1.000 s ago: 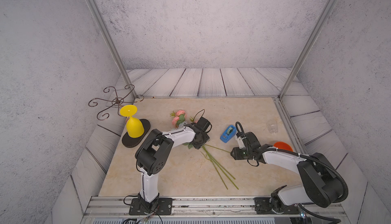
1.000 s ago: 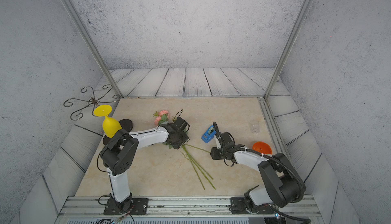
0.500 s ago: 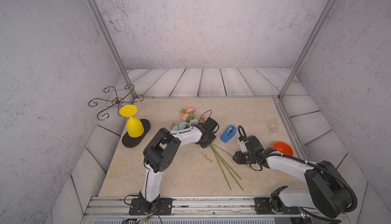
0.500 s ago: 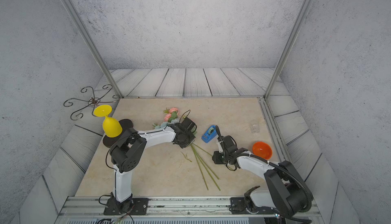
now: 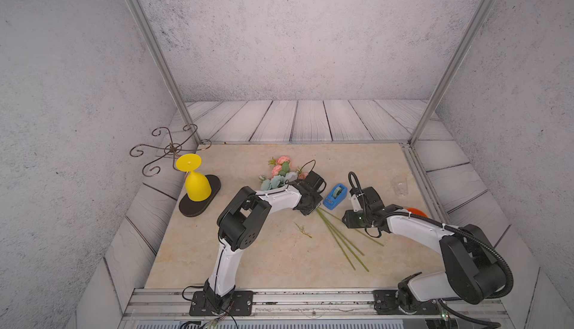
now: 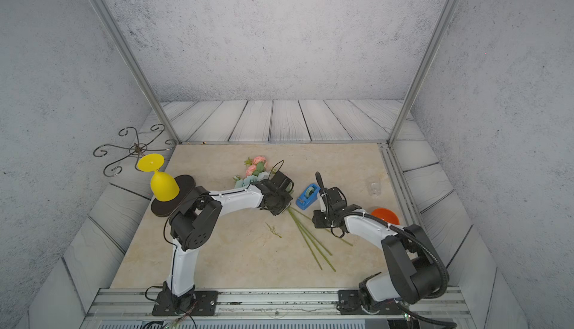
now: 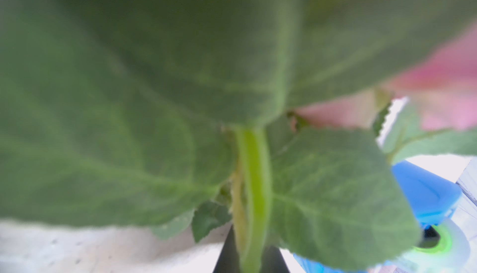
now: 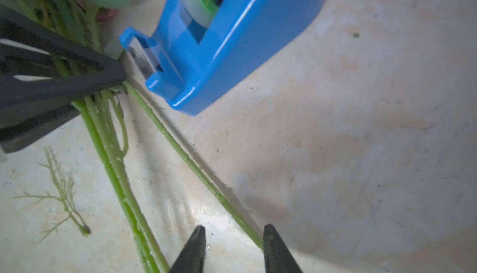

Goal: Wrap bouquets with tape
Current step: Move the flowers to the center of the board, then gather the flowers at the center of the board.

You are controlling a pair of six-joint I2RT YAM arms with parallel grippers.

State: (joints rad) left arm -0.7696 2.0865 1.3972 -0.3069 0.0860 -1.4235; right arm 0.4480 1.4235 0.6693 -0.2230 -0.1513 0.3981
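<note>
pink-bloomed bouquets [image 5: 281,172], thin green stems [image 5: 340,239] (splayed)

left wrist view: bouquets [image 7: 154,78] press on the lens, leaves and pink all blurred, blooms unreadable. of my left gripper [image 7: 251,258] only a dark wedge shows at the frame edge, a stem running through it. tape [image 7: 449,243] out of focus, cropped at the corner. right wrist view: my right gripper [image 8: 235,248] shows tips only, rest cut off; tape roll cropped too. in both top views my wrists cover both sets of jaws. orange dish [image 5: 416,211] half behind my right arm. clear cup [image 5: 399,185] faint but visible.
</note>
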